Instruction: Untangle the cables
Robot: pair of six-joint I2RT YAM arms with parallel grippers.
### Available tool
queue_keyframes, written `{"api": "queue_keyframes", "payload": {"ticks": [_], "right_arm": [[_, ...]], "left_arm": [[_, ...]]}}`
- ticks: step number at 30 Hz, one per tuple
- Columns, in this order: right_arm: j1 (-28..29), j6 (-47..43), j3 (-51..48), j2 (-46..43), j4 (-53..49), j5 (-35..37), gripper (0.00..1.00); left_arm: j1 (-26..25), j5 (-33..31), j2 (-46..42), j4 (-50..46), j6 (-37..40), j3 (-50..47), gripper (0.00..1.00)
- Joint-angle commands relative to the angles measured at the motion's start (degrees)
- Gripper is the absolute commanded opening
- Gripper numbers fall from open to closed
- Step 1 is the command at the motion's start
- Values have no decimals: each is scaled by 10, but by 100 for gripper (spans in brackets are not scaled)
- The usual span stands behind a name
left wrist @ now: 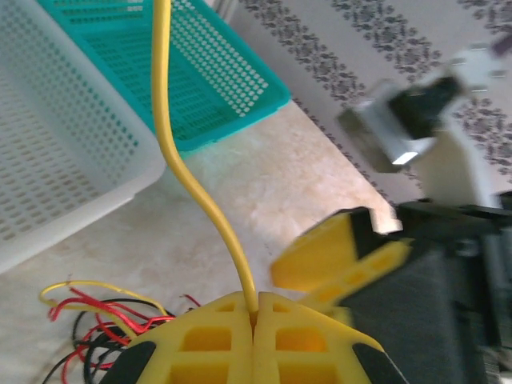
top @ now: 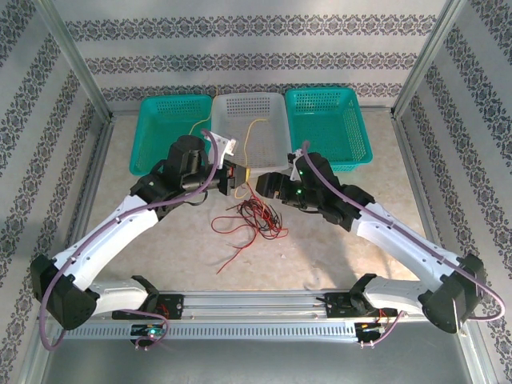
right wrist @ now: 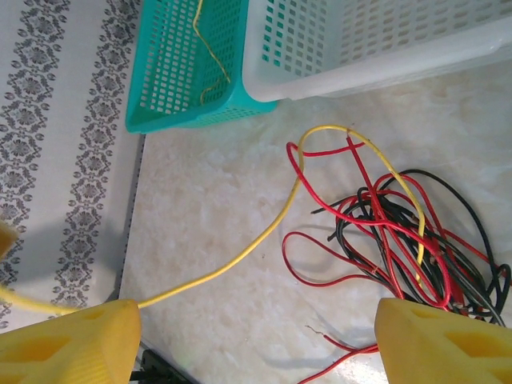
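Observation:
The cables (top: 252,218) lie as a loose red, black and yellow tangle on the table between my two grippers. My left gripper (top: 239,176) is shut on one yellow cable (left wrist: 210,204), pinched at the fingertips (left wrist: 254,310); this cable rises toward the white basket (top: 250,132). The tangle (left wrist: 96,320) sits low on the left in the left wrist view. My right gripper (right wrist: 256,352) hangs open well above the table beside the red and black wires (right wrist: 400,232). A yellow cable (right wrist: 240,252) runs out of the tangle past its left fingertip (right wrist: 72,344). Nothing sits between its fingers.
Three baskets stand in a row at the back: a teal one (top: 156,140) with a separate yellow wire (right wrist: 210,56) inside, the white one (top: 276,148) in the middle, and a teal one (top: 352,136) on the right. Patterned walls and metal posts enclose the table.

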Motion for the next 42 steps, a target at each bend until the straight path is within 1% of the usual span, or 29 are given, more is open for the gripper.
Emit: {"api": "queue_keyframes", "payload": {"ticks": [1,2,6,11,13,15,17,22,24,31,36,42], "right_arm": [[-1,24,-11,18,39,-31,77],[-3,30,-18,24,52,-40,77],[-12,50,-31,47,87,-74,77],[-11,62,-35,76,115,-93,76],[-10,73,-45,88,137,-100,71],[-10,90,-59,102,170,-114,64],[-8,104,-73,115,196,-122,59],[-9,101,-94,135,199,-110,41],[-16,106,-114,139,207,-106,37],[-25,116,-161,158,236,-110,34],[-23,117,-183,174,243,-98,32],[-23,121,-196,177,254,-99,31]], "left_arm": [[-8,81,-22,0,15,23,0],[-8,103,-25,1,28,19,0],[-8,152,-33,-4,48,20,0],[-8,156,-46,55,26,0,0],[-8,164,-50,91,10,-8,0],[-8,166,-55,125,-5,-16,0],[-8,162,-55,141,-9,-15,0],[-7,159,-59,183,-20,-13,0],[-6,153,-67,206,-25,-15,0],[4,131,-88,236,-29,-9,0],[11,138,-95,251,-47,-5,0],[18,135,-109,242,-45,2,0]]}}
